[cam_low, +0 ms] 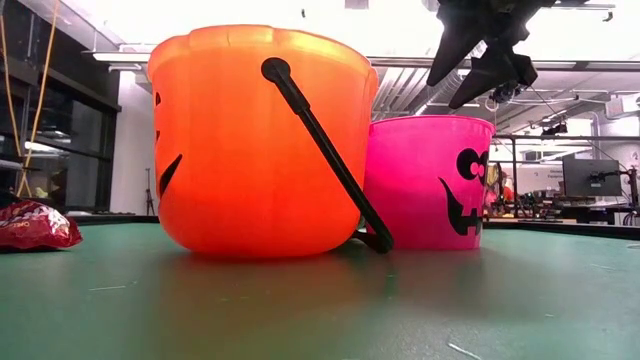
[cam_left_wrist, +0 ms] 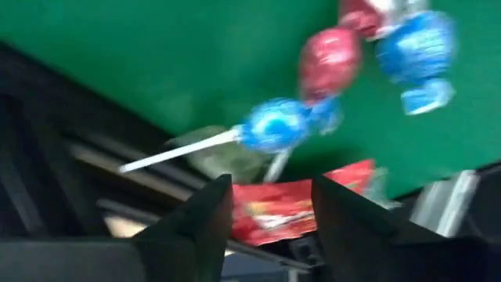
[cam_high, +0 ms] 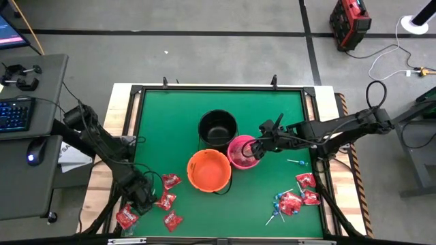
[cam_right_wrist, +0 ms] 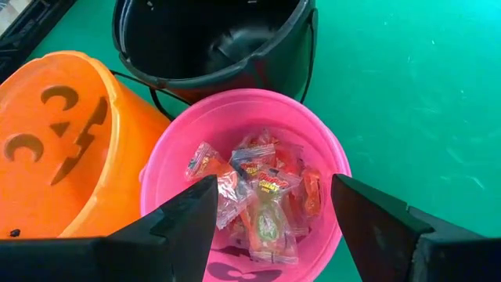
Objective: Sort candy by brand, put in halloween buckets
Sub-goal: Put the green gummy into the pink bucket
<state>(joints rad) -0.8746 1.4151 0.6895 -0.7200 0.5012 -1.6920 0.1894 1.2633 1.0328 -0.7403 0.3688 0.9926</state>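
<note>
Orange round plastic pail (cam_low: 255, 140) foreground, right gripper (cam_right_wrist: 270, 215) spread above pink pail (cam_right_wrist: 243, 137) at centre, left gripper (cam_left_wrist: 270, 207) parted lower left over red packet (cam_left_wrist: 278, 211).

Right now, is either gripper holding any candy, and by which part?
The right gripper is open and empty above the pink bucket. The left gripper straddles a red packet; whether it grips cannot be told.

Little legible text, and no legible brand or number, in any view. Print on the red packets (cam_high: 165, 202) and on the wrappers in the pink bucket (cam_right_wrist: 311, 128) mostly cannot be read.
</note>
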